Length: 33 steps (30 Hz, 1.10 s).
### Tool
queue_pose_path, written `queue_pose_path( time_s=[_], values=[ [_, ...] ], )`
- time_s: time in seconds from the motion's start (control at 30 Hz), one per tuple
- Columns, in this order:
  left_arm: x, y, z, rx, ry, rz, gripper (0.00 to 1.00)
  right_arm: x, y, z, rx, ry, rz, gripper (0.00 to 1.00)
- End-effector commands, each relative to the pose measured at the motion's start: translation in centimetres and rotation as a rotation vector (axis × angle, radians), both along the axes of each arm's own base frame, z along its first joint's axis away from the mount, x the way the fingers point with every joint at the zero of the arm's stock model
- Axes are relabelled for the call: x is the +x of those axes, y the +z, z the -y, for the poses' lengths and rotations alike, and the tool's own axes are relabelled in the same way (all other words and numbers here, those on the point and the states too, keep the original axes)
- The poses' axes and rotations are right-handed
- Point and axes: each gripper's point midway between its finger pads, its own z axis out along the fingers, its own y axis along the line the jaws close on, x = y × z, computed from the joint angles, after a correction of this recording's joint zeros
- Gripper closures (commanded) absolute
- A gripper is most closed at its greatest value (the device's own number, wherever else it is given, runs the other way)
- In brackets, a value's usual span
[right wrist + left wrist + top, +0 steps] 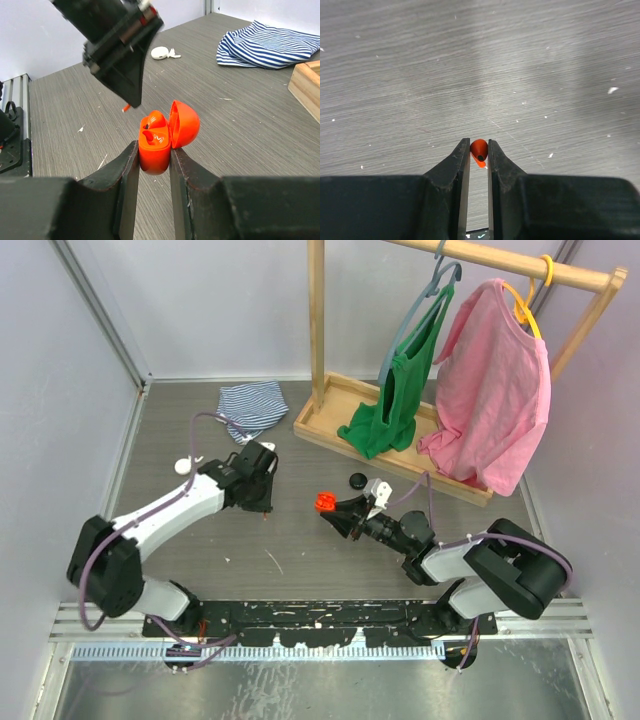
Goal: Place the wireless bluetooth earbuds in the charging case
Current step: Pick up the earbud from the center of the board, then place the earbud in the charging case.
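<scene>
My left gripper [479, 151] is shut on a tiny orange earbud [479, 149], pinched at the fingertips well above the table. In the right wrist view that gripper [131, 97] hangs a little left of and beyond the case, the earbud's stem [126, 107] poking out below. My right gripper [153, 149] is shut on the orange charging case [154, 152]; its lid [184, 124] stands open to the right. One orange earbud [154, 119] sits in the case's far socket, and the near socket looks empty. From above, the case [324, 502] lies right of the left gripper [265, 506].
A black round case [357, 480] lies just behind my right gripper. A small white item [183, 465] sits at the left. A striped cloth [252, 405] lies at the back, beside a wooden rack [330, 415] with green and pink garments.
</scene>
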Motion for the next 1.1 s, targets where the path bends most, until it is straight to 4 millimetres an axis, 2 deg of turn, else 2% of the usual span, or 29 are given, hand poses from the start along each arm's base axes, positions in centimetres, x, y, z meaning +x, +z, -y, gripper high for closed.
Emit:
queue_pose_path(
  time_s=[0.0, 0.17, 0.47, 0.8, 1.07],
  values=[
    [1.2, 5.4, 0.1, -0.055, 0.068, 0.176, 0.87, 0.3, 2.9, -0.5, 0.070, 0.005, 0.079, 0.99],
    [1.1, 9.6, 0.9, -0.098, 0.061, 0.332, 0.88, 0.3, 2.9, -0.5, 0.071, 0.005, 0.080, 0.99],
    [0.3, 15.2, 4.9, -0.177, -0.044, 0.568, 0.88, 0.1, 3.0, -0.6, 0.085, 0.017, 0.081, 0.99],
    [-0.8, 18.8, 8.6, -0.314, -0.148, 0.717, 0.88, -0.1, 3.8, -0.8, 0.112, 0.033, 0.123, 0.99],
    [-2.0, 22.4, 10.9, -0.469, -0.260, 0.839, 0.87, -0.4, 6.2, -1.0, 0.173, 0.053, 0.203, 0.99]
  ],
)
